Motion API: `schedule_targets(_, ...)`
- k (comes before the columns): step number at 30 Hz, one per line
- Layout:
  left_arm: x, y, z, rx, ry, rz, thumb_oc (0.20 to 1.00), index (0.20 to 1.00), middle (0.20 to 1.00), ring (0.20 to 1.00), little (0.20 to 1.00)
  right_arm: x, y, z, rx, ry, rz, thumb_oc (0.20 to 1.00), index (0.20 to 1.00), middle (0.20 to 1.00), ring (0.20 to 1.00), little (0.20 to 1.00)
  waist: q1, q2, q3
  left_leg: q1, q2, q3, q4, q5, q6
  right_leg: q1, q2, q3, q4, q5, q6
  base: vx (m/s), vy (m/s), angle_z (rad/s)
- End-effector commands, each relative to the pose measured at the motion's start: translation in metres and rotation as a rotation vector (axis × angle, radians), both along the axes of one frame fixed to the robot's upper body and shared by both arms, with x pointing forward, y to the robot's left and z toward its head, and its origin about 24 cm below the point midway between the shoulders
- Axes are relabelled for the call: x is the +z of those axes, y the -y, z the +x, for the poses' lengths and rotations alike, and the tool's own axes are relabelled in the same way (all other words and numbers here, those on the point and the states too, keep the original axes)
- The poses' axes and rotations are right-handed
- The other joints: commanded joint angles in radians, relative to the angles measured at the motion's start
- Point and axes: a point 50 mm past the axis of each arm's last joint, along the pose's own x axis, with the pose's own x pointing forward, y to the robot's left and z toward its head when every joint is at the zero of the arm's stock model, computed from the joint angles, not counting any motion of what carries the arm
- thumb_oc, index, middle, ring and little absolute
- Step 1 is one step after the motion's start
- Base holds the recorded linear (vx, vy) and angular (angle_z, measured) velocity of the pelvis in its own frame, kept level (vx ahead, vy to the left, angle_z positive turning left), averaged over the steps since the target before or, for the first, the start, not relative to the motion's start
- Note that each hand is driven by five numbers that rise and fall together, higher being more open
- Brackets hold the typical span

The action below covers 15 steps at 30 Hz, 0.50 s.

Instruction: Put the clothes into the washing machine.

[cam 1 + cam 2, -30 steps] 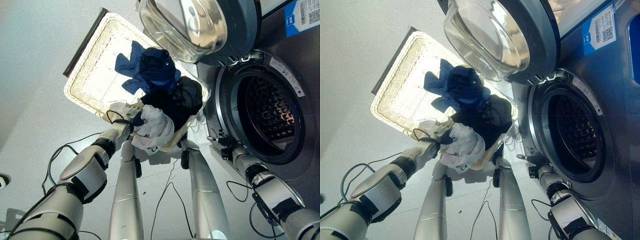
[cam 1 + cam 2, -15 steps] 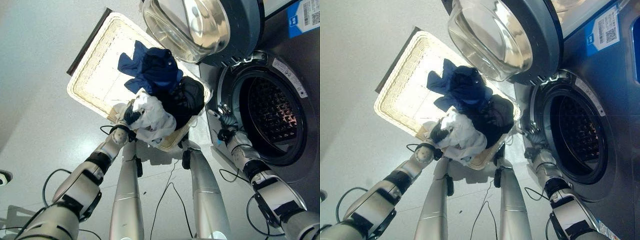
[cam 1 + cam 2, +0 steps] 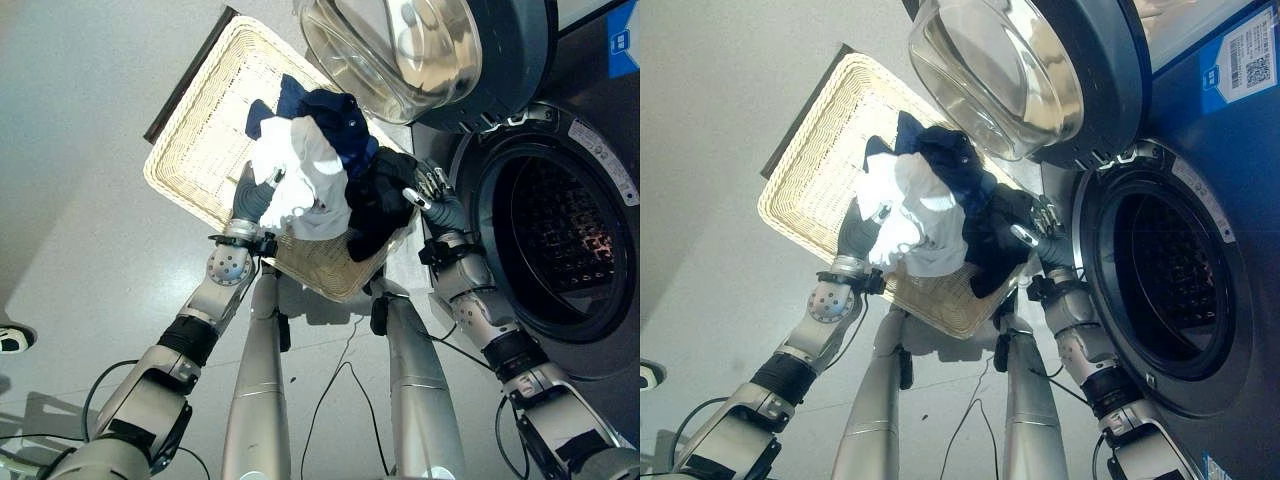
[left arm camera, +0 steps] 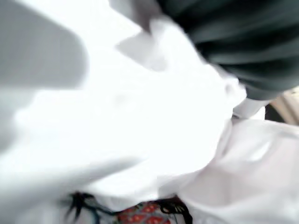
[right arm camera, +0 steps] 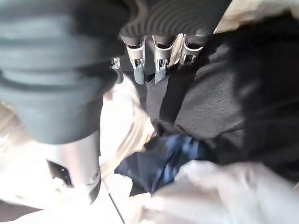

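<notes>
We hold a white garment above the basket (image 3: 200,165), beside the open washer (image 3: 560,240). The left hand (image 3: 252,195) presses into the white garment (image 3: 300,175) from one side; its fingers are buried in cloth, so we cannot tell whether they are curled. The right hand (image 3: 432,200) meets the black garment (image 3: 385,200) from the other side, its fingers extended against the fabric rather than closed round it.

Risks, as we judge them:
- The white garment is held only by the left hand. If that hand eases, the piece may drop to the basket or the floor.
- The blue garment (image 3: 335,110) lies in the basket beneath the white one, held by neither hand, and may stay behind during transfer.
- The open door (image 3: 410,50) hangs just above the clothes. A raised path may snag cloth on it.
- Trailing fabric may catch on the drum rim.

Count: three garments (one white, one black, one blue), one basket, one washer, one door.
</notes>
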Motion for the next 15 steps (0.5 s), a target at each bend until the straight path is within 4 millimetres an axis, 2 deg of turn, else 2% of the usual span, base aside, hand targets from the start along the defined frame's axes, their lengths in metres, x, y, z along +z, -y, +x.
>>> schedule_targets(1,0.049,0.021,-0.021,-0.136,0.278,-0.064,0.200,0.200,0.200,0.200,0.200,0.036,-0.009,-0.016,0.098,0.199,0.014,1.000,1.000,1.000,1.000,1.000,0.010,0.016,0.007,-0.011,-0.077,0.008,0.118,-0.113,0.021,0.060,0.034,-0.041,-0.299,0.273,0.104,0.00,0.000,0.00)
schedule_targets(8,0.065,0.034,-0.034,-0.186,0.368,-0.055,0.200,0.200,0.200,0.200,0.200,0.053,-0.055,-0.031,0.411,0.250,-0.010,1.000,1.000,1.000,1.000,1.000,0.015,0.020,0.007,-0.013,-0.082,0.007,0.117,-0.109,0.022,0.062,0.032,-0.044,-0.304,0.269,0.101,0.00,0.000,0.00)
schedule_targets(15,0.072,0.045,-0.040,-0.268,0.396,-0.065,0.200,0.200,0.200,0.200,0.200,0.060,-0.077,-0.033,0.484,0.262,-0.066,1.000,1.000,1.000,1.000,1.000,0.025,0.027,0.007,-0.014,-0.087,0.007,0.114,-0.103,0.021,0.064,0.030,-0.051,-0.308,0.270,0.097,0.00,-0.003,0.01)
